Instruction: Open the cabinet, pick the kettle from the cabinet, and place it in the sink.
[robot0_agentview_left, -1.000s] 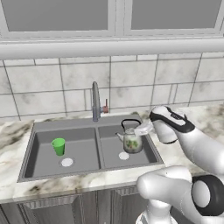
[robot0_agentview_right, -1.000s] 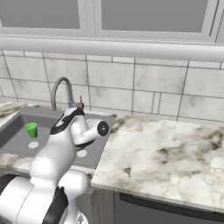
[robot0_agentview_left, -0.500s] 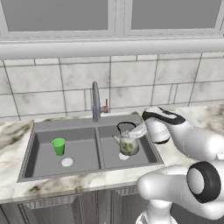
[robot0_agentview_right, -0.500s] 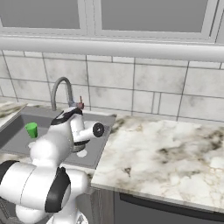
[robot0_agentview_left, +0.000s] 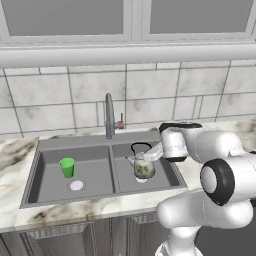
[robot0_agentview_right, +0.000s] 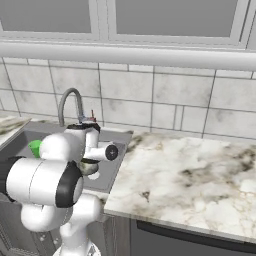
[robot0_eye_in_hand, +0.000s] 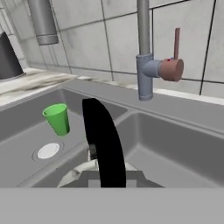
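The kettle, small and silvery with a greenish patch, hangs low in the right basin of the grey sink, over its drain. My gripper reaches in from the right and is shut on the kettle's thin black handle, which arches up the middle of the hand view above the kettle's lid. From the right base view, my arm covers most of the kettle. The lower part of the cabinet runs across the top of both base views.
A small green cup stands in the left basin beside its drain. The tall faucet with a red lever rises behind the divider between the basins. Marble counter stretches to the right of the sink.
The arm has swung a little left and down, lowering the kettle deeper into the right basin. The cup and faucet have not moved.
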